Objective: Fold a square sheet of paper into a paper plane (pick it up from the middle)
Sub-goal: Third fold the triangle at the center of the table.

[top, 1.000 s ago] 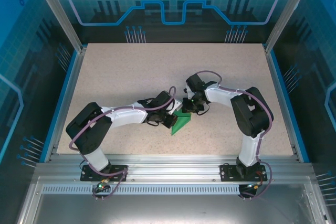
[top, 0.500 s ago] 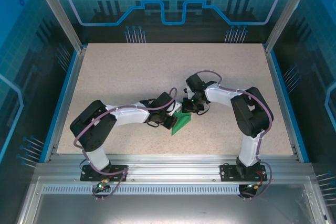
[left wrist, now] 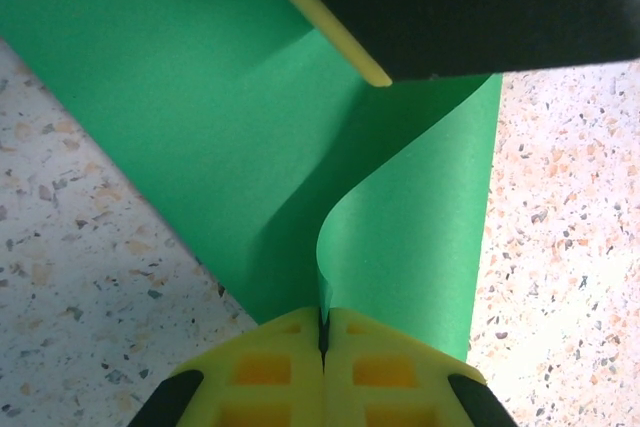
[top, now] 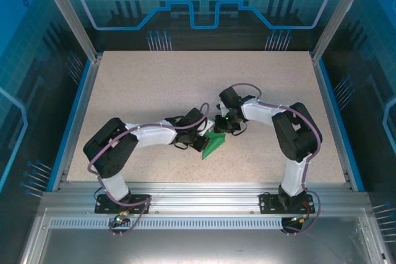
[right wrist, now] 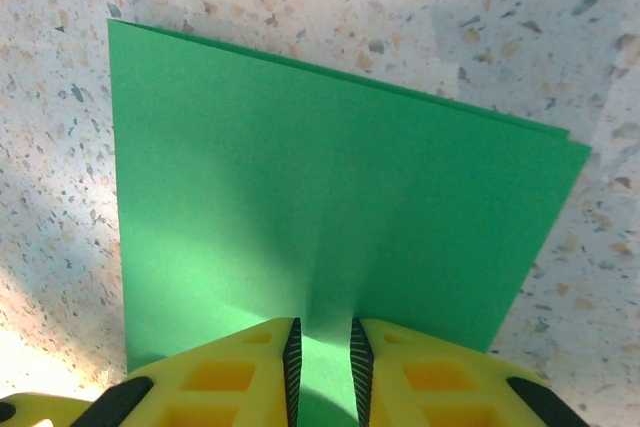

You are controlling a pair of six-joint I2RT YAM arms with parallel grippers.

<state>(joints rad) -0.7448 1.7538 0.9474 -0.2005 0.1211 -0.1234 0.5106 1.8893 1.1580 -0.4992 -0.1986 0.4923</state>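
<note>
1. Two arms reach inward from the near edge and meet just near of the middle of the table [top: 154,85].
2. Between their tips lies the paper [top: 214,145], bright green and folded; from above it reads as a small pointed shape with its tip toward the near edge.
3. Left gripper [left wrist: 322,312]: the yellow jaws are pressed together with no gap, pinching the edge of a loose flap of the paper.
4. From that pinch the flap curls up and away in a soft bend, while the rest of the paper lies flat on the table beneath it.
5. Right gripper [right wrist: 320,332]: the jaws stand a narrow slit apart, and green shows in the slit.
6. I cannot tell whether its pads touch the paper.
7. Seen from the right wrist, the paper is two layers thick, the far edges nearly matched, with the lower layer peeking out along the far side.
8. Seen from the left wrist, one dark finger [left wrist: 480,7] of the right gripper, with a yellow edge, hangs over the far part of the paper, close to the raised flap.
</note>
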